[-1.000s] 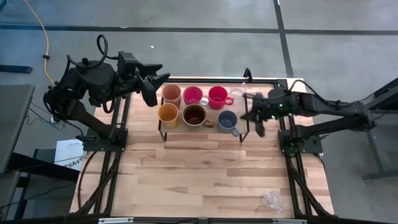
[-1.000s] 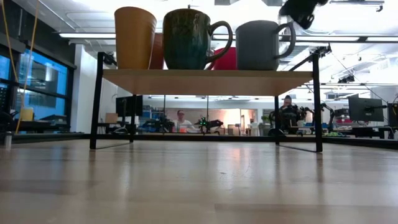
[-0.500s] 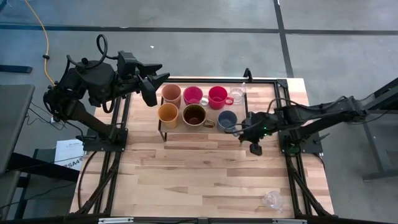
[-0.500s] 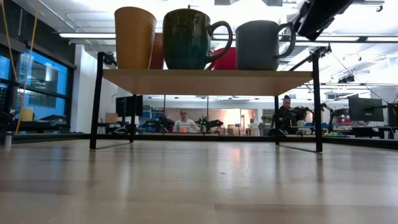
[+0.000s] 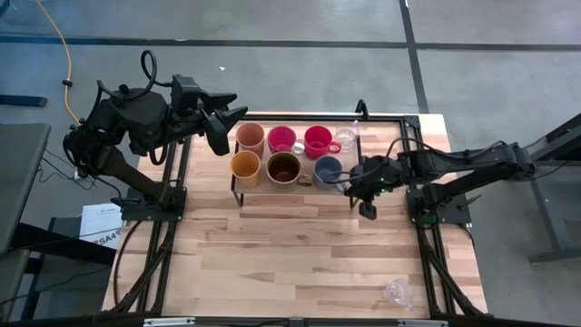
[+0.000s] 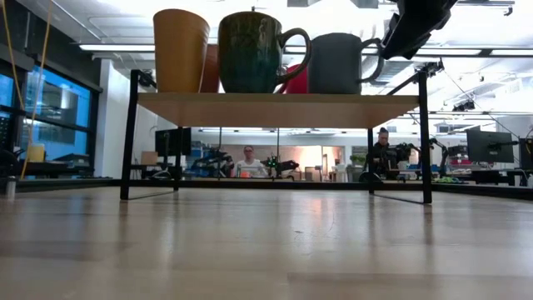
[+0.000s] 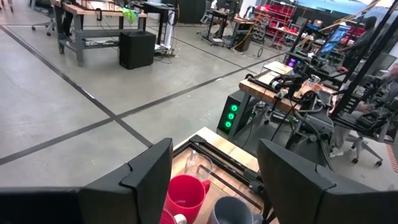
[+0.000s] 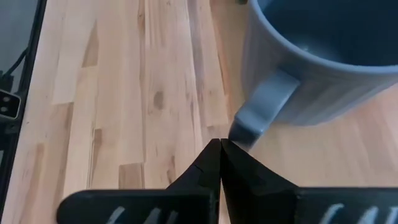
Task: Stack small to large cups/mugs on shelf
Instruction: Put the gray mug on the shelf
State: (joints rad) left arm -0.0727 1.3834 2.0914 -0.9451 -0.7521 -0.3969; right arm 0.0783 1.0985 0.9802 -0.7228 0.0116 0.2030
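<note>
Wooden shelf (image 5: 272, 186) carried the grey-blue mug (image 8: 323, 62), its handle just beside the right gripper (image 8: 220, 144) (fingers pressed together, holding nothing).

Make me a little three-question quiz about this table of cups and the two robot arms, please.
1. True or false: the right gripper is shut.
2. Which mug sits nearest that gripper: A the grey-blue mug, B the dark-brown mug, C the orange-yellow cup?
3. Where does one clear glass cup stand apart from the shelf?

Key: 1 true. 2 A. 3 On the tabletop, near its front right corner.
</note>
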